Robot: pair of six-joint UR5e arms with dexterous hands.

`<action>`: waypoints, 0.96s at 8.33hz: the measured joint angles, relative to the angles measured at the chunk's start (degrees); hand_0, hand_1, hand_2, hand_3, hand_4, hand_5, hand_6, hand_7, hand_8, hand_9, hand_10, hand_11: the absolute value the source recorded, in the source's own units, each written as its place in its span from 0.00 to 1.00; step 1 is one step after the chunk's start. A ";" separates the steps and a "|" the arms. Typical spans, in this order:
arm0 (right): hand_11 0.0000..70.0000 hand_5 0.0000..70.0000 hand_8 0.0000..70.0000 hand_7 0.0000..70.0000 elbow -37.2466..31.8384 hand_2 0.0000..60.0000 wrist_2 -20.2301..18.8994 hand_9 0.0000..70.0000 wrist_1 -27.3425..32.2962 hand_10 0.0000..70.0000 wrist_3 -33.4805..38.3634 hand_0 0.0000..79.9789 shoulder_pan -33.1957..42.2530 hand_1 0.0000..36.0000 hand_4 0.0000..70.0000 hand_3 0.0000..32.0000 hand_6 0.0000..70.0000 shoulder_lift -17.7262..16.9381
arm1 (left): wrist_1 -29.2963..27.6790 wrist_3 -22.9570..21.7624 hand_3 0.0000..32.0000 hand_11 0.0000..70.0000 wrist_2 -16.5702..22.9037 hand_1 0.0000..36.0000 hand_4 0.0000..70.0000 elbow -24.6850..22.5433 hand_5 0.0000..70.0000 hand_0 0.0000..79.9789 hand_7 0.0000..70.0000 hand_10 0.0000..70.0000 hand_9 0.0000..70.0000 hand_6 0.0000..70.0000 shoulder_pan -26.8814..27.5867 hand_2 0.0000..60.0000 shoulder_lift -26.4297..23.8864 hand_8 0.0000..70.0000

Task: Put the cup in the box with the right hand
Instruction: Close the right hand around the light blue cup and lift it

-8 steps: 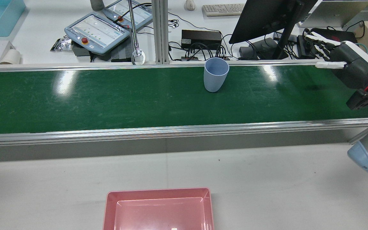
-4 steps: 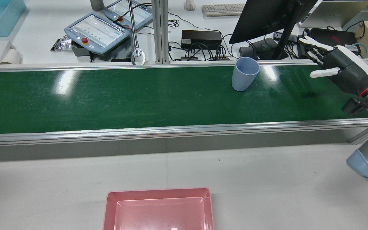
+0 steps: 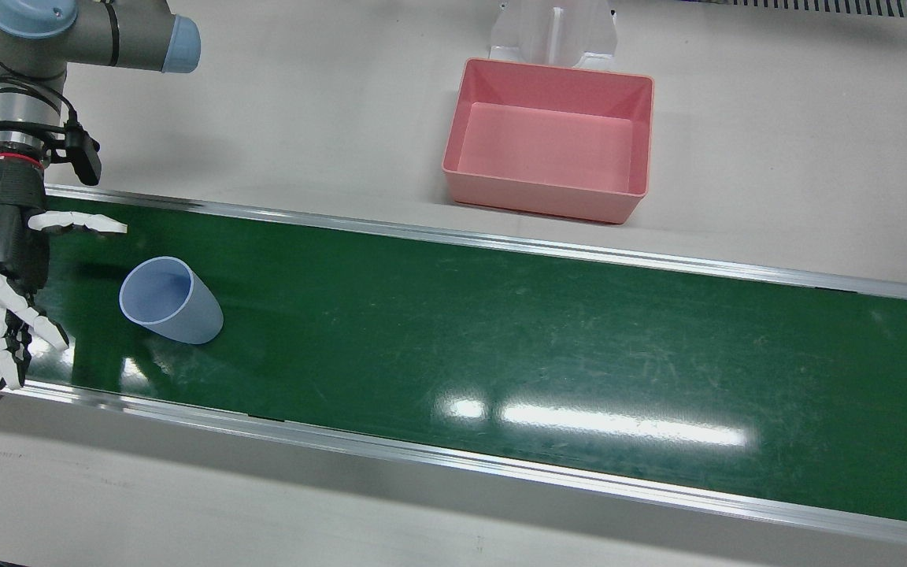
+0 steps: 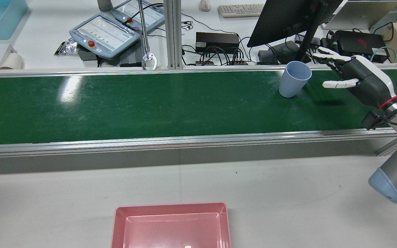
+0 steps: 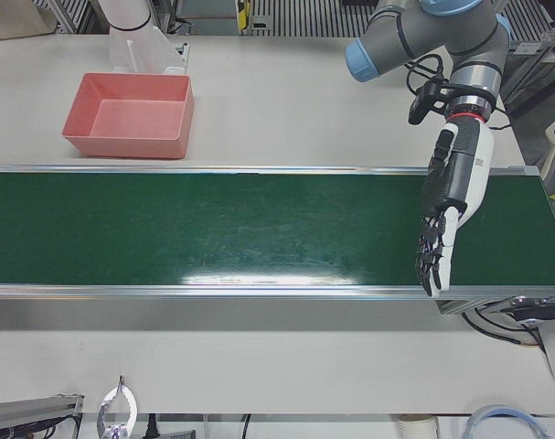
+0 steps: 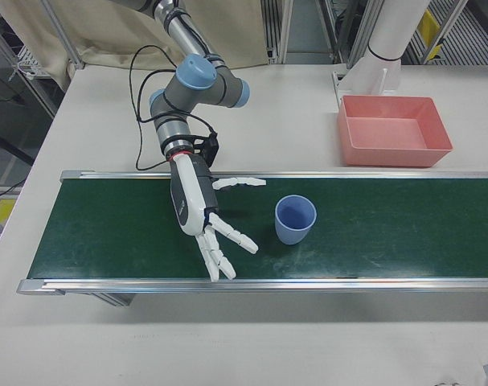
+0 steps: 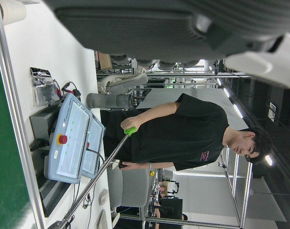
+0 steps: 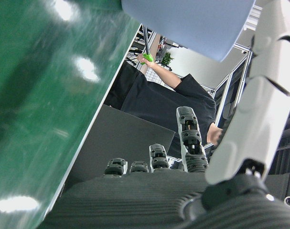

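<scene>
Cup [image 4: 294,80] upright on green belt [image 4: 150,103], right hand [image 4: 357,81] beside it, not touching.
Right hand spread wide, palm facing the blue cup, holding nothing. Left hand [image 5: 449,206] hangs flat over the belt's far end, fingers extended, empty. Pink box [image 4: 171,225] sits on the white table [image 4: 288,193], well apart from the cup.

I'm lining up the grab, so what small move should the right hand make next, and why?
Probably ease the right hand sideways toward the cup so its spread fingers come around the wall. The hand is open and holds nothing; the cup stands upright on the green belt, close beside the hand but apart from it, and the pink box has nothing in it.
</scene>
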 measured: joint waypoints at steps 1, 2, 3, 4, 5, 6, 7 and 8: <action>0.09 0.06 0.00 0.20 -0.04 0.23 0.19 0.05 -0.01 0.05 -0.03 0.59 -0.31 0.36 0.13 0.00 0.06 -0.03 | 0.00 0.00 0.00 0.00 0.00 0.00 0.00 -0.01 0.00 0.00 0.00 0.00 0.00 0.00 0.00 0.00 0.00 0.00; 0.09 0.06 0.01 0.21 -0.14 0.32 0.30 0.07 -0.01 0.05 -0.10 0.58 -0.79 0.36 0.20 0.00 0.06 -0.06 | 0.00 0.00 0.00 0.00 0.00 0.00 0.00 -0.02 0.00 0.00 0.00 0.00 0.00 0.00 0.00 0.00 0.02 0.00; 0.16 0.06 0.05 0.36 -0.26 0.36 0.36 0.15 -0.01 0.10 -0.19 0.57 -1.38 0.32 0.26 0.00 0.10 -0.06 | 0.00 0.00 0.00 0.00 0.00 0.00 0.00 -0.02 0.00 0.00 0.00 0.00 0.00 0.00 0.00 0.00 0.02 0.00; 0.45 0.09 0.30 1.00 -0.54 0.48 0.39 0.59 0.01 0.30 -0.23 0.54 -2.04 0.27 0.38 0.00 0.26 -0.04 | 0.00 0.00 0.00 0.00 0.00 0.00 0.00 -0.02 0.00 0.00 0.00 0.00 0.00 0.00 0.00 0.00 0.01 0.00; 0.75 0.15 0.59 1.00 -0.83 1.00 1.03 0.97 0.14 0.52 -0.20 0.56 -2.47 0.56 0.52 0.00 0.42 -0.04 | 0.00 0.00 0.00 0.00 0.00 0.00 0.00 -0.03 0.00 0.00 0.00 0.00 0.00 0.00 0.00 0.00 0.01 0.00; 0.98 0.21 0.76 1.00 -0.97 1.00 2.38 1.00 0.25 0.68 -0.04 0.47 -2.73 0.95 0.63 0.00 0.52 -0.36 | 0.00 0.00 0.00 0.00 0.00 0.00 0.00 -0.03 0.00 0.00 0.00 0.00 0.00 0.00 0.00 0.00 0.00 0.00; 1.00 0.22 0.80 1.00 -1.01 1.00 3.40 1.00 0.33 0.73 0.10 0.45 -2.84 1.00 0.64 0.00 0.55 -0.64 | 0.00 0.00 0.00 0.00 0.00 0.00 0.00 -0.03 0.00 0.00 0.00 0.00 0.00 0.00 0.00 0.00 0.00 0.00; 1.00 0.21 0.78 1.00 -0.66 1.00 3.93 1.00 0.38 0.70 0.34 0.44 -2.70 1.00 0.66 0.00 0.54 -0.78 | 0.00 0.00 0.00 0.00 0.00 0.00 0.00 -0.02 0.00 0.00 0.00 0.00 0.00 0.00 0.00 0.00 0.02 0.00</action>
